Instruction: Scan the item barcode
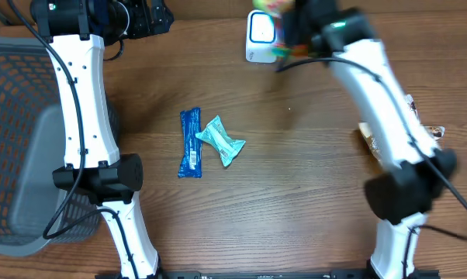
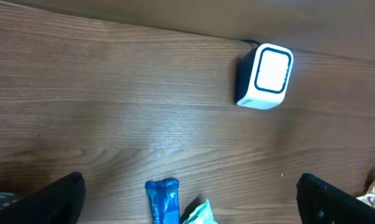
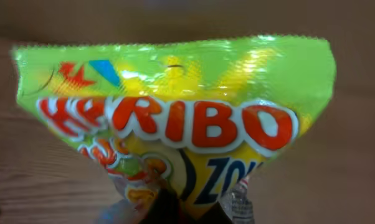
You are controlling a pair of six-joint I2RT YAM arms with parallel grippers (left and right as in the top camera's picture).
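Observation:
A yellow-green Haribo bag point(image 3: 175, 93) fills the right wrist view, and my right gripper point(image 3: 194, 211) is shut on its lower edge. From overhead the bag point(image 1: 289, 52) shows only as coloured bits around the right gripper point(image 1: 295, 31), just right of the white barcode scanner point(image 1: 260, 35) at the table's far edge. No barcode shows on the side I see. My left gripper point(image 1: 144, 19) hangs open at the far left with nothing between its fingers. Its own view shows the scanner point(image 2: 266, 76) ahead on the right.
A blue bar wrapper point(image 1: 191, 143) and a teal packet point(image 1: 220, 141) lie side by side mid-table, at the bottom edge of the left wrist view. A grey mesh basket point(image 1: 8, 93) stands at the left edge. More wrapped snacks point(image 1: 369, 139) lie behind the right arm.

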